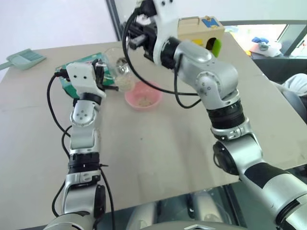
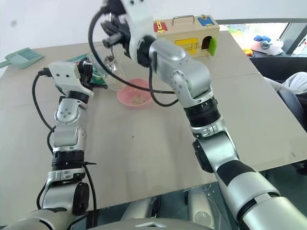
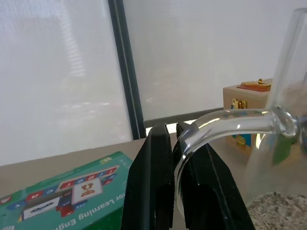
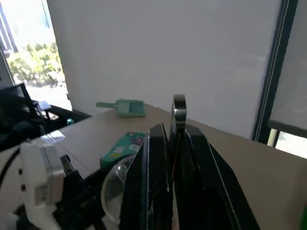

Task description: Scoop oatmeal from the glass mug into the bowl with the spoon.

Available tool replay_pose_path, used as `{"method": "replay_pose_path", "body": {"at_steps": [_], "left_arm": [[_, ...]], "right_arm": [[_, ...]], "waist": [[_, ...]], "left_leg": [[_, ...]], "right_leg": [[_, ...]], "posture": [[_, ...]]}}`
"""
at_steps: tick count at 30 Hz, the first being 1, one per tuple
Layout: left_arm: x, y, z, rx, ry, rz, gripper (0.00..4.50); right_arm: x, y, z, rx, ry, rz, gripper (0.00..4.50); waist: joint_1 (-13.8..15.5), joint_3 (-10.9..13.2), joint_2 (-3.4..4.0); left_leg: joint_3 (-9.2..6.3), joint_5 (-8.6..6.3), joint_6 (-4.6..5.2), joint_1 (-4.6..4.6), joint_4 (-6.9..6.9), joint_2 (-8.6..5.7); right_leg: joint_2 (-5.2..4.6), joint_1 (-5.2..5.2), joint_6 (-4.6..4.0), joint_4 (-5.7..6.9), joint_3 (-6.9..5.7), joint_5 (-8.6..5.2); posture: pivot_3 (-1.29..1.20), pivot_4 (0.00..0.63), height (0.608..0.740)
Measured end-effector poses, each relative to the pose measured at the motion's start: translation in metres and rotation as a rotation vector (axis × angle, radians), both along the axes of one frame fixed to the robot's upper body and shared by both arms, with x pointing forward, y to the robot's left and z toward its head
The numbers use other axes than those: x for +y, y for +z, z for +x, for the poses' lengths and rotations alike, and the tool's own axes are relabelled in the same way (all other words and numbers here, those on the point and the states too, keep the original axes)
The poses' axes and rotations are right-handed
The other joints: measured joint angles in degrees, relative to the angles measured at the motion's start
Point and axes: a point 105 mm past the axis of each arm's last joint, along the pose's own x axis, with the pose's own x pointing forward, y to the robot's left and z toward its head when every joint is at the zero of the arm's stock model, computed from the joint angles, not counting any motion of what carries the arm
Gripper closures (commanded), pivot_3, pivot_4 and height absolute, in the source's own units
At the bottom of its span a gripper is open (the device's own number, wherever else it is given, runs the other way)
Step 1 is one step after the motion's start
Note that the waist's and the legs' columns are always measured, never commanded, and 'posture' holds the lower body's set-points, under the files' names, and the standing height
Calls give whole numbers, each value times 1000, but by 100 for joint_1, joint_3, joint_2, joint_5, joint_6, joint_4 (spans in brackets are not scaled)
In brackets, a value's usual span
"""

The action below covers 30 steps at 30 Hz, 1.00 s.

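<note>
My left gripper (image 3: pixel 170 132) is shut on the clear handle of the glass mug (image 1: pixel 116 64). It holds the mug tilted above the table, just left of the pink bowl (image 1: pixel 142 97). Pale oatmeal (image 1: pixel 125 84) lies in the mug's low side, and a few flakes sit in the bowl. From the right, my right gripper (image 1: pixel 135 34) hangs over the mug's mouth, shut on the spoon's handle (image 4: pixel 179 111). The silver spoon (image 1: pixel 122 64) reaches down into the mug, its tip blurred by the glass.
A green card box (image 1: pixel 76 64) lies under the left hand. A pale green plastic scoop (image 1: pixel 26 59) sits at the table's far left corner, and a wooden latch box (image 2: pixel 187 36) at the back right. Bare tabletop (image 1: pixel 158 148) spreads in front of the bowl.
</note>
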Motion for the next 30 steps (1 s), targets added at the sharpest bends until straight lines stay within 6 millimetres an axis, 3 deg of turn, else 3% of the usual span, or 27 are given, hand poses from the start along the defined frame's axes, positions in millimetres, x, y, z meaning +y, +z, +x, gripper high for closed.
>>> {"method": "replay_pose_path", "body": {"at_steps": [3,6,9,14,22,30], "left_arm": [[-5,6,0,-15,-9,47,4435],[-9,15,0,-43,-8,159,4435],[-10,23,-1,-70,0,212,4435],[-9,26,-1,-89,-6,295,4435],[-7,33,4,-121,2,424,4435],[2,15,15,-48,28,454,4435]], "right_arm": [[11,-20,-1,-137,-6,-156,4500],[16,-28,1,-155,4,-168,4500],[20,-25,3,-14,47,-38,4500],[7,-27,19,356,85,218,4500],[-28,-2,35,631,95,502,4500],[-44,-6,49,779,52,622,4500]], "waist": [[-13,0,0],[-11,0,0],[-6,0,0],[3,1,2],[-1,1,2],[-38,2,3]], "left_leg": [[0,0,-1,1,0,1],[-1,1,-2,1,-1,1],[-3,1,-2,1,-1,1],[-11,1,-2,-3,0,-2],[-16,1,-2,-7,0,-3],[-13,1,-2,-9,0,-2]], "right_leg": [[1,-1,0,1,0,0],[2,-2,0,1,0,0],[5,-2,0,1,-1,0],[6,0,0,0,-9,0],[0,-1,0,-1,-14,0],[-3,-6,0,3,-9,0]], "posture": [[0,150,740],[0,150,740],[0,150,740],[0,150,740],[0,150,740],[0,150,740]]}}
